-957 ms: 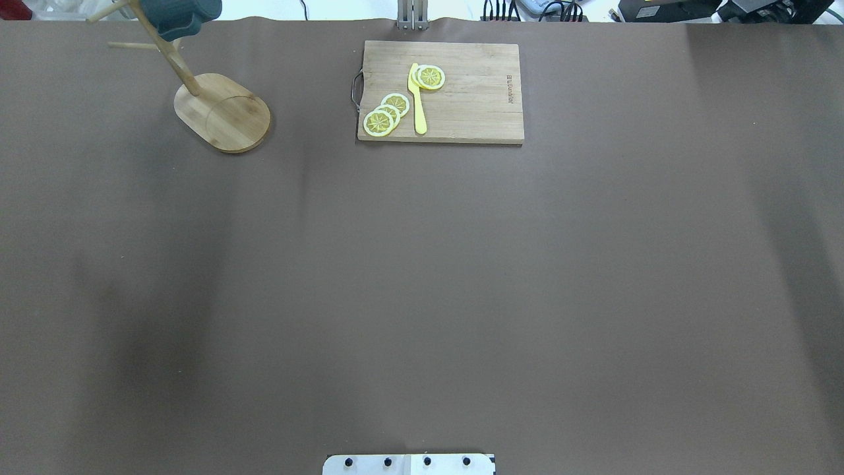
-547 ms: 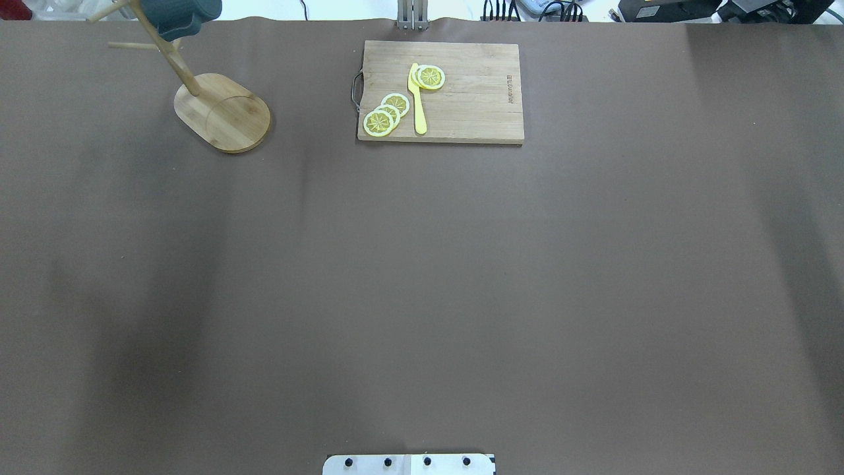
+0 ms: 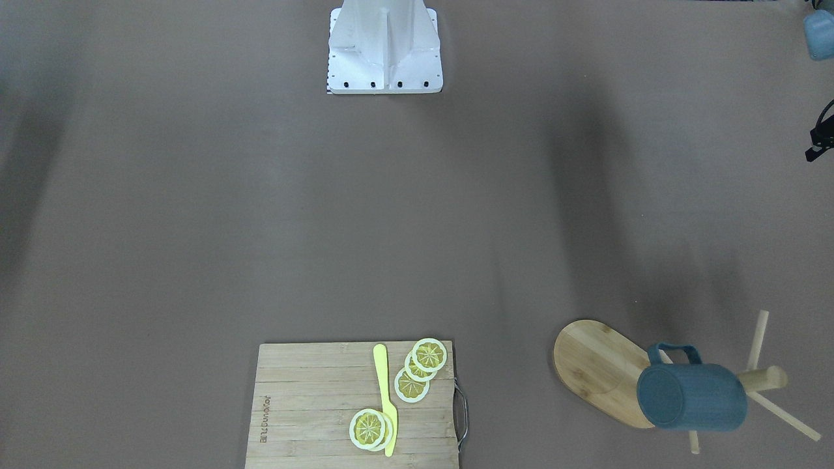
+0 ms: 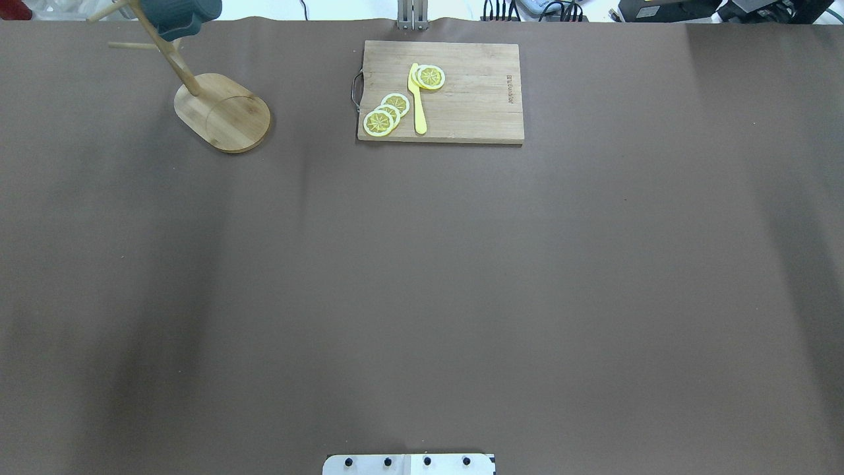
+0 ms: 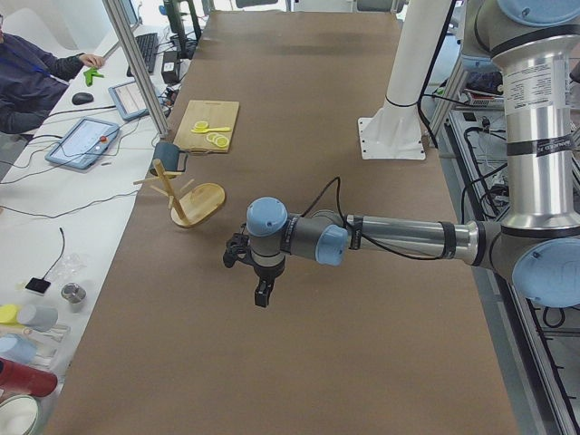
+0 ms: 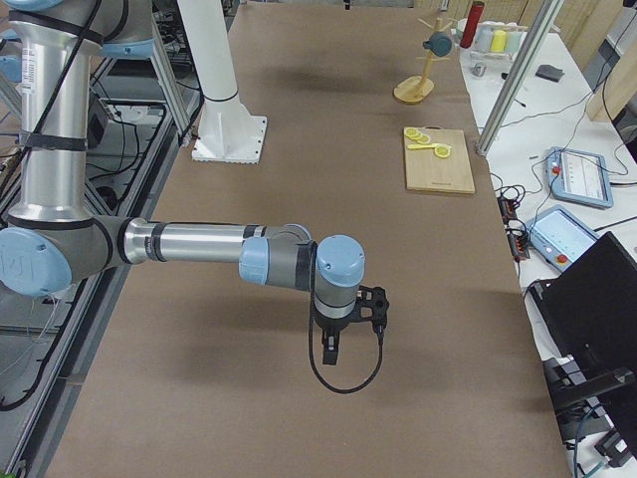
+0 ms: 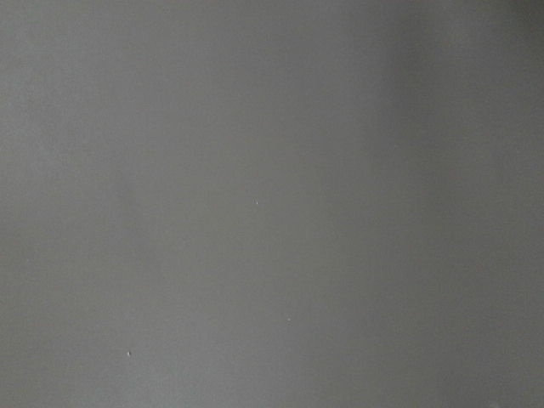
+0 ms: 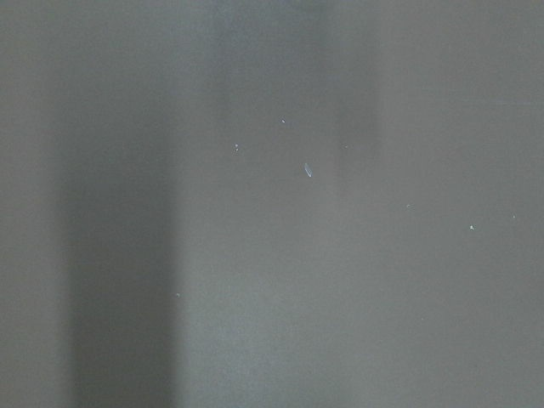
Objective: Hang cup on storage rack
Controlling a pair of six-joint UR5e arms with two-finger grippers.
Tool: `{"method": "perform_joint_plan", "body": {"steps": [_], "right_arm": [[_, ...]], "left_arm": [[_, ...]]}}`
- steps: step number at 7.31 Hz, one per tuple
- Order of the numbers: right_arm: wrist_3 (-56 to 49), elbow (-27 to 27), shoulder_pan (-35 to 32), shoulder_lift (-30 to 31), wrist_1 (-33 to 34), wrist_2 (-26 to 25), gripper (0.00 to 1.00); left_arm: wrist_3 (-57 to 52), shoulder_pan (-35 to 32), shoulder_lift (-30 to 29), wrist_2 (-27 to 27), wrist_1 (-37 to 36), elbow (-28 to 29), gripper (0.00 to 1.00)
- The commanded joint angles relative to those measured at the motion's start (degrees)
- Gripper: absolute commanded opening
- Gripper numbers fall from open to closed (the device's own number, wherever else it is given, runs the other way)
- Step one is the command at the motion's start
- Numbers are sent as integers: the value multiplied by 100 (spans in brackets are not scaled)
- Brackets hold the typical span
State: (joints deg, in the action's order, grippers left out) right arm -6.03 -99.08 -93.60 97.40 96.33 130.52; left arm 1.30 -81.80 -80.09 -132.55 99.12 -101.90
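The slate-blue cup (image 3: 690, 397) hangs by its handle on a peg of the wooden storage rack (image 3: 596, 368), its bottom turned towards the table's middle. Cup (image 4: 181, 16) and rack (image 4: 224, 112) stand at the far left corner in the overhead view. Nothing grips the cup. My left gripper (image 5: 263, 294) shows well only in the exterior left view, pointing down over bare table away from the rack (image 5: 195, 195). My right gripper (image 6: 330, 349) shows only in the exterior right view, far from the rack (image 6: 416, 90). I cannot tell if either is open or shut.
A rectangular bamboo cutting board (image 4: 475, 99) with lemon slices (image 4: 386, 113) and a yellow knife (image 4: 417, 99) lies at the far middle. The robot's white base (image 3: 384, 49) stands at the near edge. Both wrist views show only brown table cover.
The cup, rack and board have not moved. Only the faint arm shadow on the table's left side has shifted a little.
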Motion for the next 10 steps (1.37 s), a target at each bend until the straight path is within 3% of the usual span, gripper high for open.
{"method": "perform_joint_plan", "body": {"steps": [1,2,4,10], "right_arm": [[14,11,0,16,9,0,100],[14,11,0,25,9,9,100],[23,3,0,16,9,9,100],[-4,-32,0,25,0,9,100]], "left_arm": [[-15,-213,282,-105,-51,-304,99],[-16,-283,283,-105,-77,-331,99],[-24,-319,160,-61,-1135,-418,99],[-16,-363,177,-26,-1159,-718,99]]}}
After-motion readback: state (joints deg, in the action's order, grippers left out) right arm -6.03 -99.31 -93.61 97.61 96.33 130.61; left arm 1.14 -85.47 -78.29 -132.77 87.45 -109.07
